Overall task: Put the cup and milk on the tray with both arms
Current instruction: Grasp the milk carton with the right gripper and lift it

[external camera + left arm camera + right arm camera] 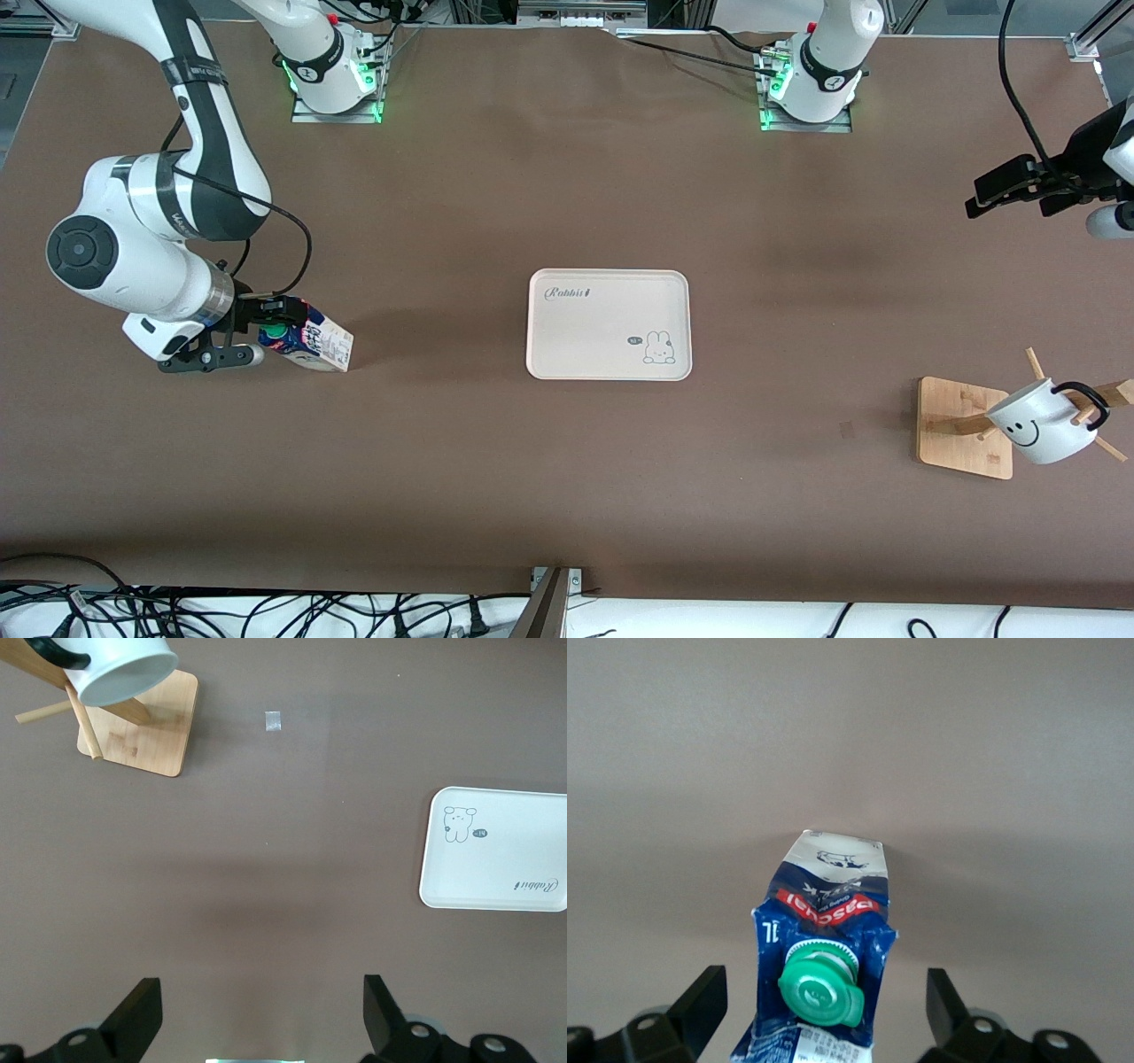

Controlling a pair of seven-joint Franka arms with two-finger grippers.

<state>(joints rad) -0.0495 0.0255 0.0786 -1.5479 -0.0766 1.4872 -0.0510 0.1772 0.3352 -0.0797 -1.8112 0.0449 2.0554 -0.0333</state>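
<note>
The brown bench (549,478) fills nearly the whole front view. The right arm (190,133) comes down from the upper left corner of that view and bends to the middle of its left edge. The left arm (828,62) rises from its base at the upper right, and only its wrist shows again at the right edge, over bare bench at the left arm's end.

The cream tray (585,332) lies flat at the centre of the front view with nothing on it, its rabbit drawing in the corner nearest the camera. At lower right stands a square wooden rack (957,425) with slanted pegs. The cup (1041,425) hangs tilted on one peg by its black handle, smiley face showing, well apart from the tray.

The milk (319,341) stands on the bench at middle left of the front view, toward the right arm's end and well apart from the tray. In the right wrist view its green cap (822,992) sits low in the centre.

The right gripper (248,332) is around the milk's top; its fingers (700,1005) are spread, one at each side of the carton with clear gaps, touching neither. The left gripper (1014,190) hangs in the air, fingers (142,1014) spread wide with nothing between them.

A small pale scrap (848,430) lies on the bench near the rack.
</note>
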